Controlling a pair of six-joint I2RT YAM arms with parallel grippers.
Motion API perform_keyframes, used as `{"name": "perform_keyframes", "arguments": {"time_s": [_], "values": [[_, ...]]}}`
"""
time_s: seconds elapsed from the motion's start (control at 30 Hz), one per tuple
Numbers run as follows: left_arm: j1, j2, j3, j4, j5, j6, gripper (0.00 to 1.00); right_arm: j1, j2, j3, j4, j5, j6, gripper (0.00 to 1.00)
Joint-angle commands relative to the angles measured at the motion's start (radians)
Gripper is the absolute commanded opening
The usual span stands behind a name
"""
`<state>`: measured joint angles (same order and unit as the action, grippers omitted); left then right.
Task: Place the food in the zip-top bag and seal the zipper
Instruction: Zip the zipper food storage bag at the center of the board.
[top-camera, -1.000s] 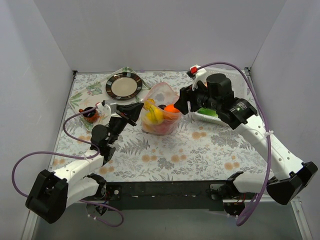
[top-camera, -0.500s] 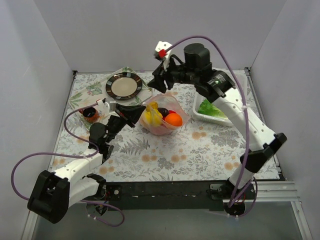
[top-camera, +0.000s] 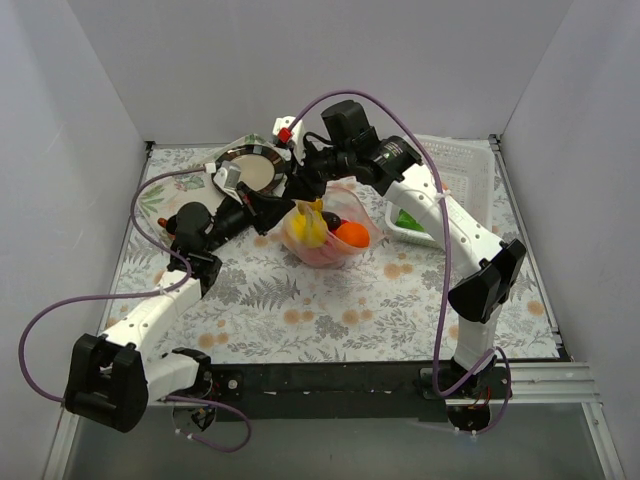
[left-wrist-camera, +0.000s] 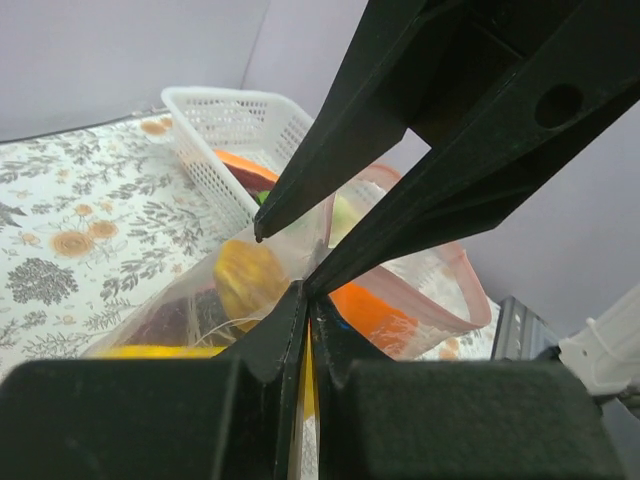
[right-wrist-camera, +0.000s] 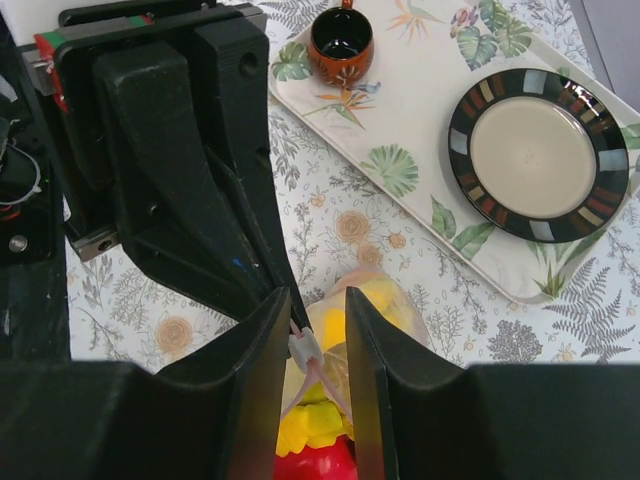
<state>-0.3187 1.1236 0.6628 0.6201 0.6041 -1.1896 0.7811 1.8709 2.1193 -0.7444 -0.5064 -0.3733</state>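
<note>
The clear zip-top bag (top-camera: 330, 232) stands mid-table with a yellow banana (top-camera: 308, 228), an orange (top-camera: 351, 236) and red fruit (top-camera: 318, 256) inside. My left gripper (top-camera: 278, 207) is shut on the bag's left mouth edge (left-wrist-camera: 306, 292). The pink zipper strip (left-wrist-camera: 458, 292) curves open around the orange (left-wrist-camera: 385, 318) and a yellow lemon (left-wrist-camera: 246, 276). My right gripper (right-wrist-camera: 318, 345) is open; its fingers (right-wrist-camera: 258, 372) straddle the grey zipper slider (right-wrist-camera: 305, 347) at that same corner, just beside the left gripper (right-wrist-camera: 190, 200). Yellow and red fruit (right-wrist-camera: 322, 462) show below.
A white slotted basket (top-camera: 455, 168) at the back right holds a green leafy piece (top-camera: 406, 218); it also shows in the left wrist view (left-wrist-camera: 225, 118). A floral tray (right-wrist-camera: 420, 130) at the back left carries a striped plate (right-wrist-camera: 540, 155) and a brown cup (right-wrist-camera: 340, 40).
My right arm has swung from the bag's right side over to its left corner, next to the left gripper. The left gripper has stayed almost in place, holding the bag edge.
</note>
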Motion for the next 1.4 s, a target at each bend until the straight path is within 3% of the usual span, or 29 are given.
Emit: {"name": "perform_keyframes", "arguments": {"time_s": [0.0,0.37,0.5,0.7,1.37], "values": [[0.042,-0.005,0.089,-0.095,0.123,0.025,0.0,-0.009,-0.023,0.037,-0.036,-0.096,-0.004,0.36],[0.13,0.064,0.211,-0.204,0.331,0.035,0.0,-0.108,-0.032,0.031,-0.007,-0.302,0.051,0.39],[0.139,0.091,0.265,-0.27,0.419,0.054,0.0,-0.109,-0.001,0.073,-0.03,-0.302,0.045,0.4],[0.142,0.122,0.331,-0.371,0.459,0.104,0.0,-0.109,0.031,0.096,-0.044,-0.323,0.036,0.4],[0.145,0.131,0.333,-0.379,0.476,0.12,0.0,-0.098,0.016,0.008,-0.058,-0.374,0.001,0.37]]}}
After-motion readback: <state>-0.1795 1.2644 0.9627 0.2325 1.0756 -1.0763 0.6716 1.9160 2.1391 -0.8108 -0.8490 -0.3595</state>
